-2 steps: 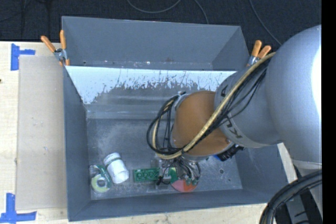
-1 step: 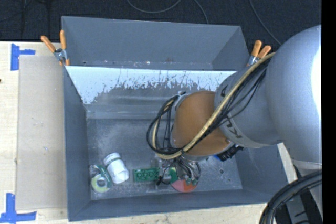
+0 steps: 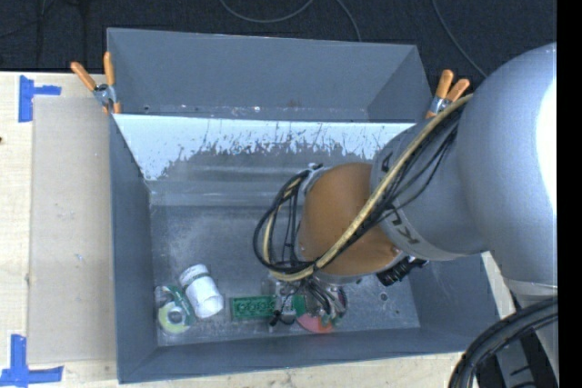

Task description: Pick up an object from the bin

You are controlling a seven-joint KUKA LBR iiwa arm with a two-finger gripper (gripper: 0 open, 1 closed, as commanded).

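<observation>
Grey arm link, frame right. Lower centre: gripper, grip state unreadable, by the right end of green circuit board; board flat, long axis left-right.

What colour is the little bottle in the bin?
The bottle is white, seen best in the camera view.

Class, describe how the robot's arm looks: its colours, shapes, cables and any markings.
The arm is a thick, rounded silver-grey shell with dark lettering near the wrist. An orange-brown domed cover sits at the wrist, with black and yellow cables looping round it. Below is a small dark gripper.
</observation>
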